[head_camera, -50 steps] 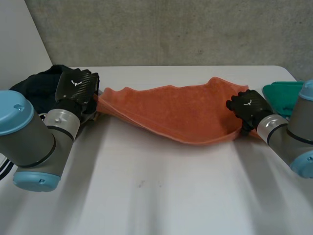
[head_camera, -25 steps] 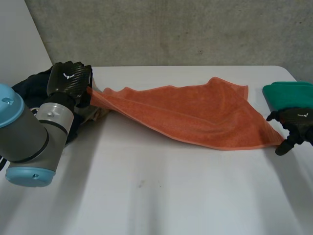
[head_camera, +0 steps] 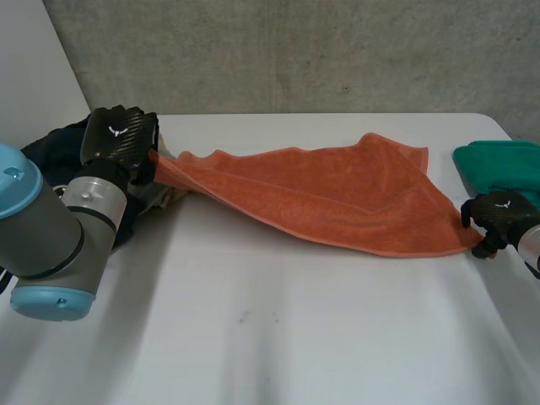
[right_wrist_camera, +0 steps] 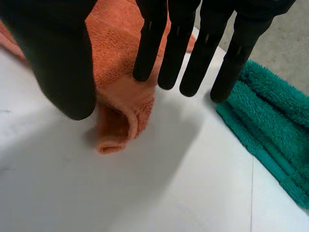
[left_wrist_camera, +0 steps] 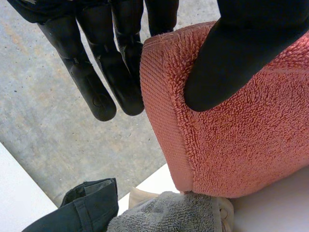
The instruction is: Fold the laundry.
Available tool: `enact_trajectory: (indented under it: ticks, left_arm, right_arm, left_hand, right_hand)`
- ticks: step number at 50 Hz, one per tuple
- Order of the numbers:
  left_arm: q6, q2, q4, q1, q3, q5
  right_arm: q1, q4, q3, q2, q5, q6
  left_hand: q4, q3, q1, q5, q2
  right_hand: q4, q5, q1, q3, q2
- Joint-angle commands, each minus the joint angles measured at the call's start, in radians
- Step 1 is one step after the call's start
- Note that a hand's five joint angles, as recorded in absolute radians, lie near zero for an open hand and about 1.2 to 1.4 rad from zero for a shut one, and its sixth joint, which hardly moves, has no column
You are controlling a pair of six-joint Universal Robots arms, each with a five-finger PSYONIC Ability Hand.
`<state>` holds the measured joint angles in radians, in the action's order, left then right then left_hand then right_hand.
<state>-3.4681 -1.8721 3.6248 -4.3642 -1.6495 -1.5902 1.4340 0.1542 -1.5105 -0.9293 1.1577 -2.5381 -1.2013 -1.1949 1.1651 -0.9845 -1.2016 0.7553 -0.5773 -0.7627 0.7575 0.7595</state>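
**One corner held, the other lies free – watch the right side**

Start from the near side. The white table (head_camera: 278, 337) in front of you is bare. At about 4 o'clock your right hand (head_camera: 494, 218) hovers low over the table with straight, spread fingers and it holds nothing. The near right corner (right_wrist_camera: 118, 128) of the orange towel (head_camera: 337, 198) lies curled on the table just under its fingertips, and I see no contact.

Going further, the towel stretches across the middle of the table from 3 o'clock to 10 o'clock. Its right part rests on the table, and its left part rises to your left hand (head_camera: 118, 139). That hand is closed on the left corner – the thumb (left_wrist_camera: 241, 53) presses the cloth against the fingers.

Beyond that, at 10 o'clock, a dark garment (head_camera: 51, 152) and a grey cloth (left_wrist_camera: 169, 212) lie heaped below the left hand. At 2 o'clock a folded green towel (head_camera: 498, 162) lies just beside the right hand.

What can go wrong, in my judgement:
- The free corner is rolled over, so a pinch may catch only the outer layer or push it away along the table.
- If the left hand pulls before the right one grips, the whole towel will slide toward 9 o'clock, out of reach.
- The fingers nearest the green towel may hook it when they close.
- The lifted left end hangs close over the heap and may drag the grey cloth with it.
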Motion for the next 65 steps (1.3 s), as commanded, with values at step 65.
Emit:
enact_trajectory:
  ticks: [65]
  left_arm:
    - [-0.178, -0.443, 0.161, -0.032, 0.991, -0.017]
  right_arm:
    - [0.238, 0.433, 0.587, -0.137, 0.399, 0.087]
  left_hand:
    - [-0.195, -0.201, 0.231, -0.237, -0.195]
  right_hand:
    - [0.641, -0.644, -0.634, 0.639, 0.637]
